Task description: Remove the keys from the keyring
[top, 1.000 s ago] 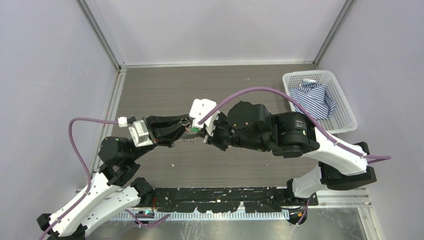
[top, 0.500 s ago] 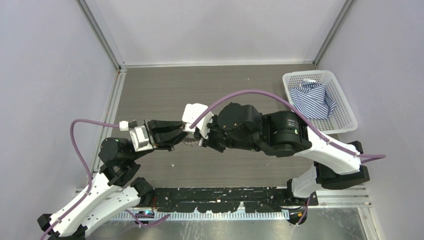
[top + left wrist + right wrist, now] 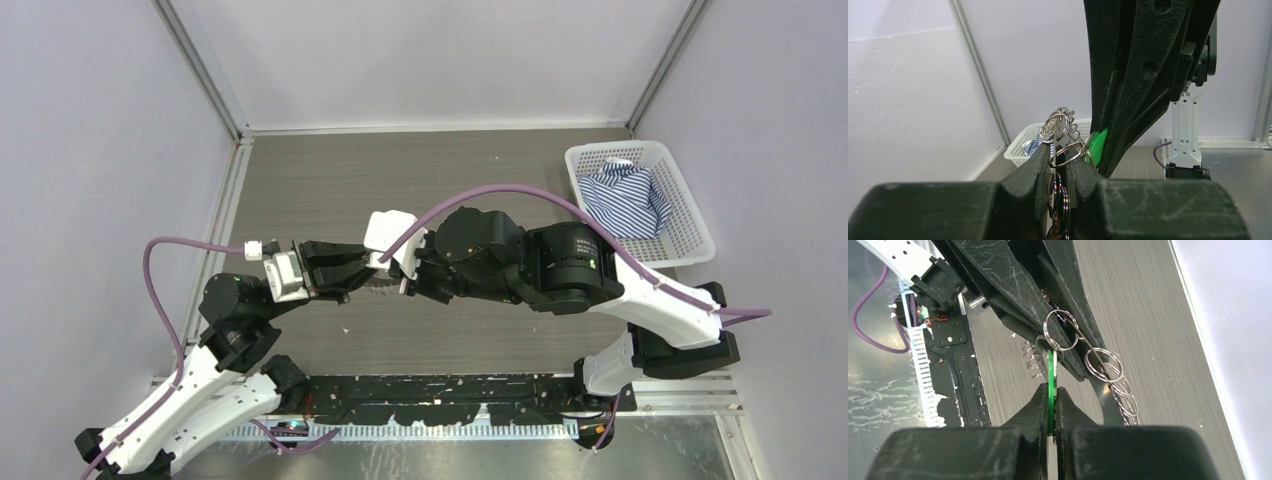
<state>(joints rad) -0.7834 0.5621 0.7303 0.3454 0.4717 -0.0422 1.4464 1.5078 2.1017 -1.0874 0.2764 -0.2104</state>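
Observation:
Both grippers meet above the middle of the table. My left gripper is shut on the thin silvery keyring, whose loops stick up between its fingers. More linked rings trail along the left fingers in the right wrist view. My right gripper is shut on the flat bright green key, held edge-on, its top hooked into a ring. In the left wrist view the green key shows beside the right fingers. A silvery bunch of keys hangs below the left gripper and right gripper.
A white plastic basket with a blue-striped cloth in it stands at the table's far right. Metal frame posts and pale walls close in the back and sides. Purple cables loop over both arms.
Both grippers, still joined at the keys, have shifted slightly toward the near edge, the right one also to the left, over the last second; in the last half second they barely moved.

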